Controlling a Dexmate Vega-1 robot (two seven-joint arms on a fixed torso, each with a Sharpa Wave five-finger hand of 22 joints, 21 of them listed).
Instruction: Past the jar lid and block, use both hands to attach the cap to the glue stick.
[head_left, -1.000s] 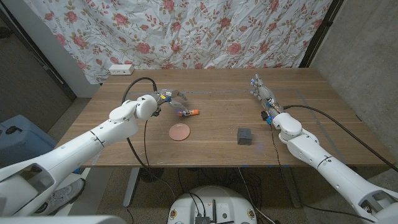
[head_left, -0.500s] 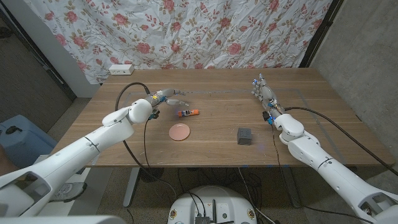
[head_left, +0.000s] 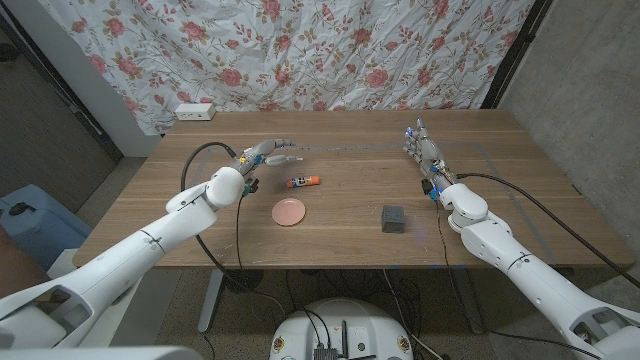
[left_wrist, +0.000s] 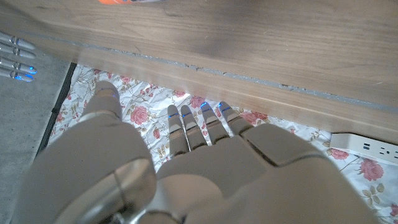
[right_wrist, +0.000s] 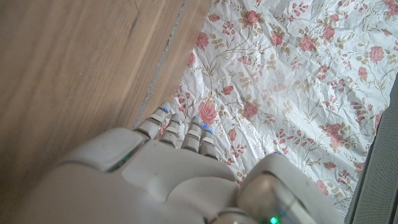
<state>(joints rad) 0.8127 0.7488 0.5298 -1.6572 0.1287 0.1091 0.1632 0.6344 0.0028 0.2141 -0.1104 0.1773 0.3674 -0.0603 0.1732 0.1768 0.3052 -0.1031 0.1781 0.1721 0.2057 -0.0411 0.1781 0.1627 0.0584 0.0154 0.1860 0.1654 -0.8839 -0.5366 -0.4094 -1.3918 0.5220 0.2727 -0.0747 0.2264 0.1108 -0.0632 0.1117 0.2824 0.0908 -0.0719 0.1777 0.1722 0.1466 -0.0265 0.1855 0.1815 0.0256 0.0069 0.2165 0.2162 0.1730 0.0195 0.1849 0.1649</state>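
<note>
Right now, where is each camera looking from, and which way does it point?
Head view: from the robot's head, looking down at the table; both arms, left hand and right hand show.
Left wrist view: along the left hand's back toward the flowered cloth.
Right wrist view: along the right hand's back.
All views share the table and cloth.

A small glue stick (head_left: 302, 182) with a white barrel and an orange end lay on its side on the brown wooden bench (head_left: 340, 225), its length running roughly across the bench with the orange end toward the robot's right. Whether its cap was on could not be told at this size. It was just beyond the round, flat, salmon-pink jar lid (head_left: 289, 212), apart from it, and well apart from the dark grey cube-shaped block (head_left: 394, 219) to its right.
</note>
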